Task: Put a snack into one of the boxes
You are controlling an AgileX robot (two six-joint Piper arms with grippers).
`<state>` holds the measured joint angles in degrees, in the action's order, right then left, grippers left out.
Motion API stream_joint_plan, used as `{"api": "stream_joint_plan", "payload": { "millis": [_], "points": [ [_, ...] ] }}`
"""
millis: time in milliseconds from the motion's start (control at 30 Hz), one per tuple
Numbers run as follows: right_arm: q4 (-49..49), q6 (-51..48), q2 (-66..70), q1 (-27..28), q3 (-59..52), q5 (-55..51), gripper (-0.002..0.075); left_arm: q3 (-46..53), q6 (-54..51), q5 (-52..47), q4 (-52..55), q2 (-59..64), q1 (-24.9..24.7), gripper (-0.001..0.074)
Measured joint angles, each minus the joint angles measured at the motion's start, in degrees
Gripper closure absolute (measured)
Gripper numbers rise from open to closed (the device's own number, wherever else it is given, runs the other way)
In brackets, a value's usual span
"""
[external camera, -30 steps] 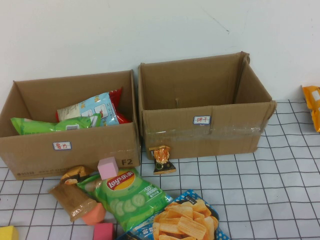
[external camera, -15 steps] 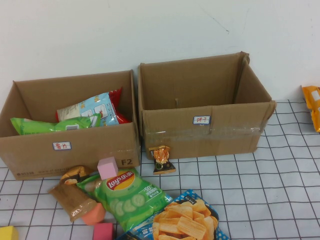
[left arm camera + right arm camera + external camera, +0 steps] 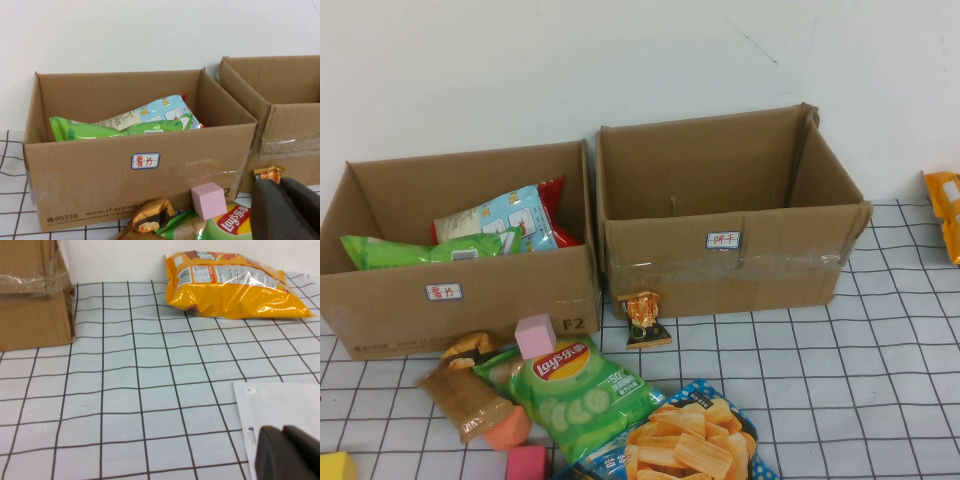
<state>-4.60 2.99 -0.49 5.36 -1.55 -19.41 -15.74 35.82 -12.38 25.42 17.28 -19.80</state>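
Observation:
Two open cardboard boxes stand at the back. The left box (image 3: 470,300) holds several snack bags; the right box (image 3: 740,265) looks empty. A green Lay's bag (image 3: 575,390), a blue chips bag (image 3: 690,440), a brown packet (image 3: 465,390) and a small orange packet (image 3: 645,318) lie in front. A large orange bag (image 3: 230,285) lies at the far right. Neither gripper shows in the high view. My left gripper (image 3: 287,210) is shut and empty, in front of the left box (image 3: 140,165) near the Lay's bag (image 3: 235,225). My right gripper (image 3: 290,452) is shut and empty above a white sheet.
A pink cube (image 3: 535,335) rests on the Lay's bag. A salmon block (image 3: 507,428), a magenta block (image 3: 527,463) and a yellow block (image 3: 335,466) lie at the front left. A white sheet (image 3: 280,405) lies on the gridded cloth (image 3: 880,380) under the right gripper.

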Motion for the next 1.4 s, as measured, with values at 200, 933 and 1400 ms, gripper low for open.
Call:
{"api": "stream_joint_plan", "payload": {
  "millis": [200, 933, 1400],
  "points": [
    [0.00, 0.00, 0.00, 0.00, 0.00, 0.00, 0.0727, 0.64, -2.56, -0.22, 1.08, -0.98, 0.11, 0.0736],
    [0.00, 0.00, 0.00, 0.00, 0.00, -0.09, 0.0727, 17.21, -33.70, -3.66, -24.63, -17.51, 20.98, 0.0736],
    [0.00, 0.00, 0.00, 0.00, 0.00, -0.13, 0.0727, 17.21, -34.56, -5.64, -24.87, -17.78, 20.98, 0.0736]
  ]
}}
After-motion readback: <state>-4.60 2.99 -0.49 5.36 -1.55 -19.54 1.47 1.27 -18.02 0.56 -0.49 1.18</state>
